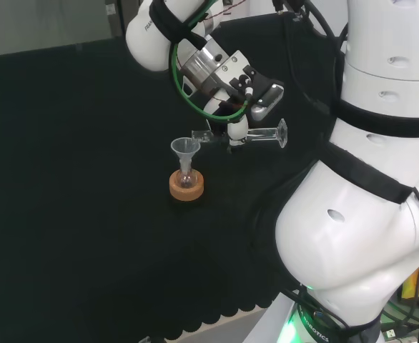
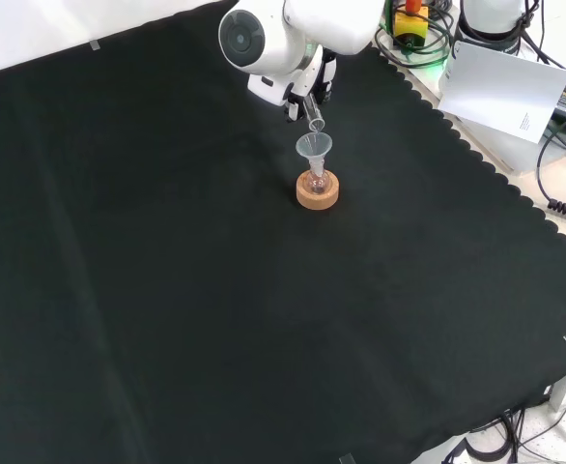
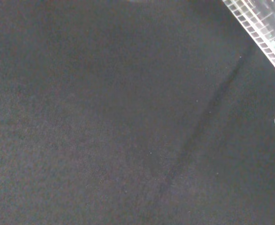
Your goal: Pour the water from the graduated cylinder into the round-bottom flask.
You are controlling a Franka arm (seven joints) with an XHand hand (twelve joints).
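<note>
The hand point(image 1: 256, 93) is shut on a clear graduated cylinder point(image 1: 261, 135) and holds it lying almost level above the cloth. In the head view the cylinder's foot points right and its mouth reaches left to a clear funnel point(image 1: 184, 148). The funnel sits in the neck of a small round-bottom flask point(image 1: 186, 177) on a cork ring point(image 1: 186, 188). In the front view the cylinder's mouth point(image 2: 314, 123) hangs just over the funnel point(image 2: 313, 147), with the flask point(image 2: 316, 180) and the cork ring point(image 2: 318, 194) below. The hand point(image 2: 302, 92) is in view below the arm's white link. The wrist view shows the cylinder's graduated wall point(image 3: 262, 28).
The arm's big white links point(image 1: 367, 179) fill the right of the head view. In the front view a white sheet point(image 2: 500, 85), cables and a yellow box point(image 2: 413, 19) lie past the cloth's scalloped edge at the upper right. Black cloth point(image 2: 215, 319) spreads around the flask.
</note>
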